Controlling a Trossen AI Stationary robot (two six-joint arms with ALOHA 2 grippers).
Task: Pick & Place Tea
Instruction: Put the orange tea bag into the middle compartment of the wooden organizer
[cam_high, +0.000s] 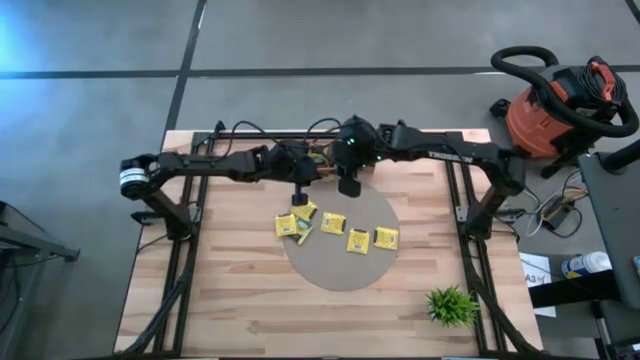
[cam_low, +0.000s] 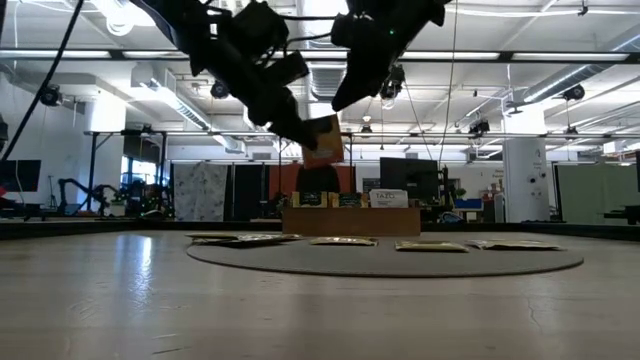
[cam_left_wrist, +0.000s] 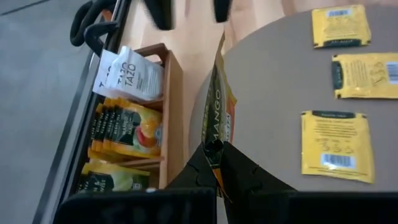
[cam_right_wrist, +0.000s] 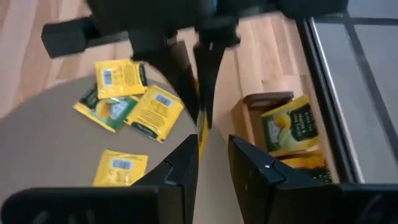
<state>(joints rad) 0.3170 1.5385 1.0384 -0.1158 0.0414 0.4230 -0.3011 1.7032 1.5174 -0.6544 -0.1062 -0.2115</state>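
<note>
Yellow-orange, the flat mango tea packet (cam_left_wrist: 217, 115) is pinched edge-on by the left gripper (cam_left_wrist: 214, 163); spread at 3 o'clock, the right gripper (cam_right_wrist: 213, 155) is still short of its edge.

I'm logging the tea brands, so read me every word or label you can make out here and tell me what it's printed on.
"MANGO": on the packet held edge-on in the left gripper.
"TAZO TAZO": on the white packet in the tray.
Print and barcodes on the yellow packets on the mat: too small to read.
White lettering on the right arm: too blurred to read.
</note>
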